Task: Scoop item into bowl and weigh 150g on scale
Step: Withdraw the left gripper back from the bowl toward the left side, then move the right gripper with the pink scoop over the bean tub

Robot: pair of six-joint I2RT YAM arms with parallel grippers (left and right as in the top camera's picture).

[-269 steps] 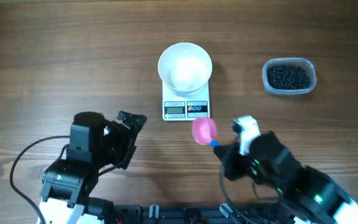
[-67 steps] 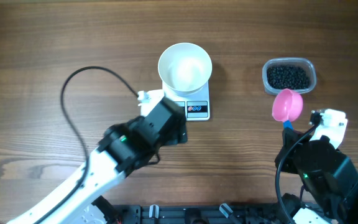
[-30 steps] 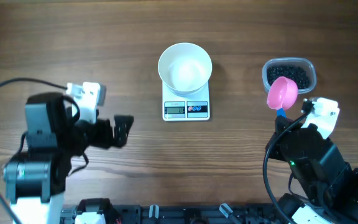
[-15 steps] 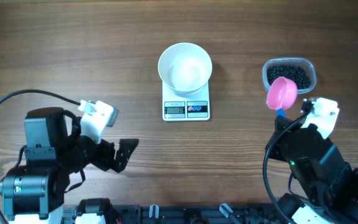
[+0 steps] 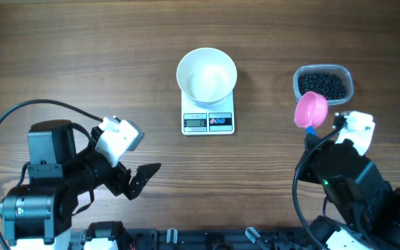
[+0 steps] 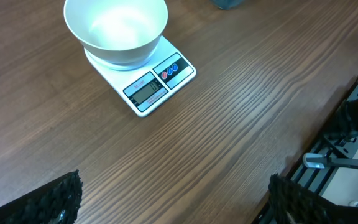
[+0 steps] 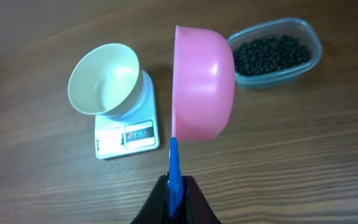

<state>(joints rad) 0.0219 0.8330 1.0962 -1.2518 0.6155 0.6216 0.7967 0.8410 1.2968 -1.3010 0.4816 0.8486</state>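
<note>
From overhead, the white bowl (image 5: 207, 75) sits on the back of the scale (image 5: 208, 122), whose display faces the robot. To the right, well apart, the beans (image 5: 321, 85) lie in a clear tub (image 5: 348, 78). The right gripper (image 5: 316, 137) holds a pink scoop (image 5: 310, 110) by its blue handle, and the scoop's cup overlaps the tub's near left corner. The left gripper (image 5: 142, 179) hangs high over the table (image 5: 61, 55), far from the scale.

In the left wrist view, the left gripper (image 6: 173, 202) stands spread wide, with a finger (image 6: 55, 199) at each bottom corner and nothing between them. The bowl (image 6: 115, 28) and scale (image 6: 158, 85) are ahead.

In the right wrist view, the right gripper (image 7: 174, 200) is pressed together on the scoop's (image 7: 204, 90) handle. The cup is turned on edge, between the bowl (image 7: 104, 79) on the scale (image 7: 126, 140) and the beans (image 7: 272, 55) in the tub (image 7: 314, 48).
</note>
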